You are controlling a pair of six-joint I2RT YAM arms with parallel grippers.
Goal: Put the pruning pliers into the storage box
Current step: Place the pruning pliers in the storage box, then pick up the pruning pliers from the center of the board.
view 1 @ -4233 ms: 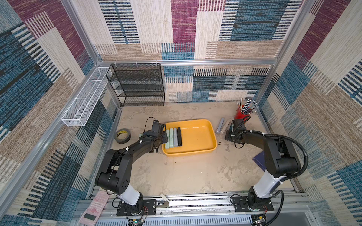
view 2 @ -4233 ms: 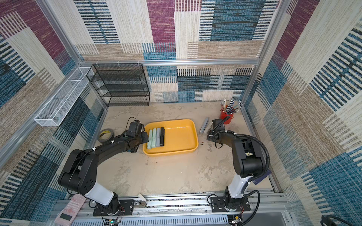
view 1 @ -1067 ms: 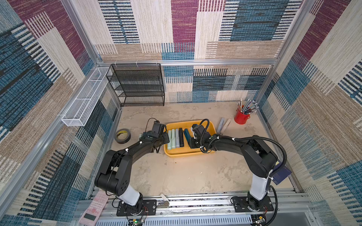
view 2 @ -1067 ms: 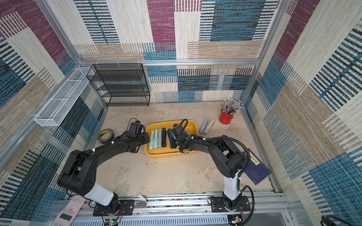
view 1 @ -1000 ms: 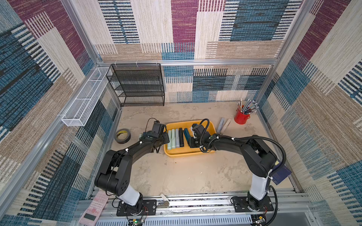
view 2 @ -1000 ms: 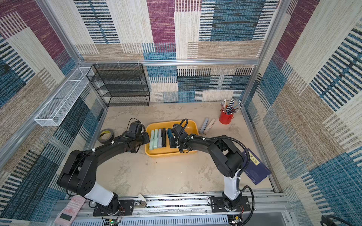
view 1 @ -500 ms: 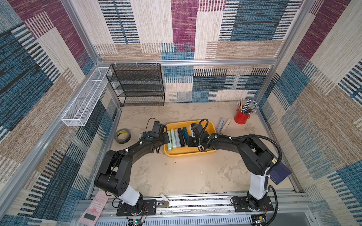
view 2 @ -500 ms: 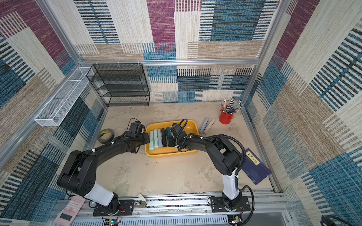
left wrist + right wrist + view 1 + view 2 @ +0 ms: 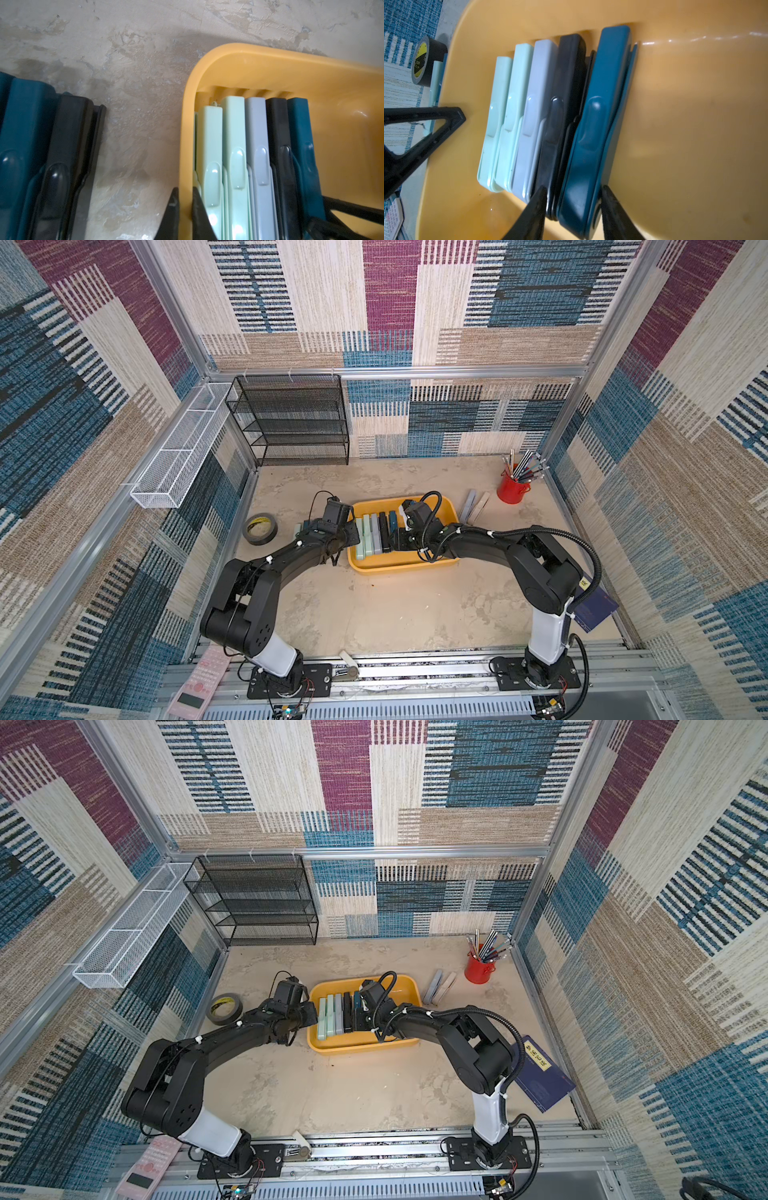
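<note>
Nearby, storage box (image 9: 403, 567), tape roll (image 9: 259, 540), pen cup (image 9: 512, 492)

The right gripper (image 9: 573, 187), earlier near the red cup (image 9: 513, 491), is now inside the yellow tray (image 9: 399, 569). The teal pliers (image 9: 596, 124) now lie beside the black pliers (image 9: 568, 83), with the jaws spreading off them.

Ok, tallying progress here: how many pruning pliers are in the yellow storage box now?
5, side by side at the storage box end the left gripper clamps: two pale green pliers, then grey plier, black plier, teal plier. None appears hidden.
</note>
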